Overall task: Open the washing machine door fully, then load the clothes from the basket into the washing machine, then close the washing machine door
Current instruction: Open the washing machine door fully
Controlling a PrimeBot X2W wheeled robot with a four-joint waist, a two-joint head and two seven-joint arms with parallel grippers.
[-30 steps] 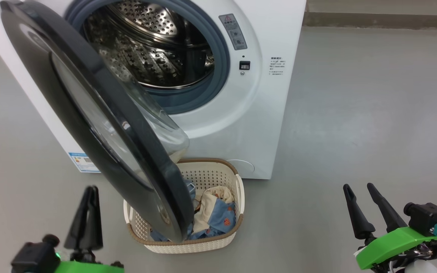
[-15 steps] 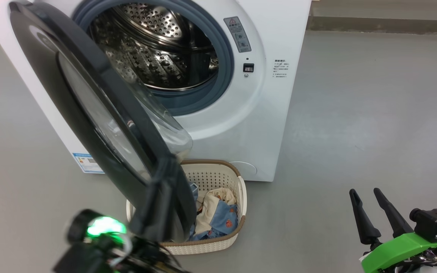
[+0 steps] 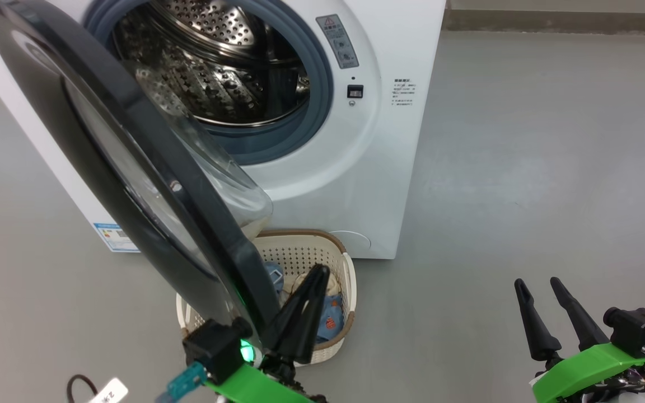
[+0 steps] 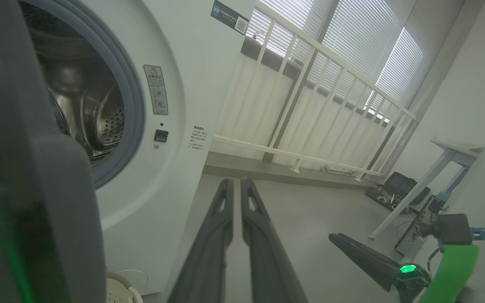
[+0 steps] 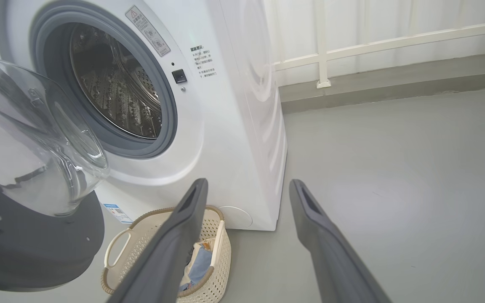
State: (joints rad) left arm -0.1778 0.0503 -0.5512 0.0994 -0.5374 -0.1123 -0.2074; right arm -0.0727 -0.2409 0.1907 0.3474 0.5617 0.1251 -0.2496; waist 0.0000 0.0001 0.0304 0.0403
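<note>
Left gripper (image 3: 318, 275), fingers pressed together, is seen low in the head view, just beside the lower free edge of the door (image 3: 126, 168) and above the basket (image 3: 349, 274); whether fingers and edge touch cannot be told. Door is shown standing partly open, attached at the left side of the machine (image 3: 367, 168), with its glass bowl (image 3: 238, 196) turned toward the drum (image 3: 216, 73). The left part of the basket is overhung by the door's lower edge. Basket is set on the floor (image 3: 524, 168) just in front of the machine; the clothes (image 3: 331, 322) are contained in it, partly hidden by door and fingers. Drum mouth is ringed by a grey-blue seal (image 3: 319, 95). Right gripper (image 3: 536, 282), fingers spread and nothing held, is placed at lower right, well apart from the machine, with grey floor stretched between them and to the right. Behind the machine, the floor is bounded by a white railing (image 5: 321, 42).
</note>
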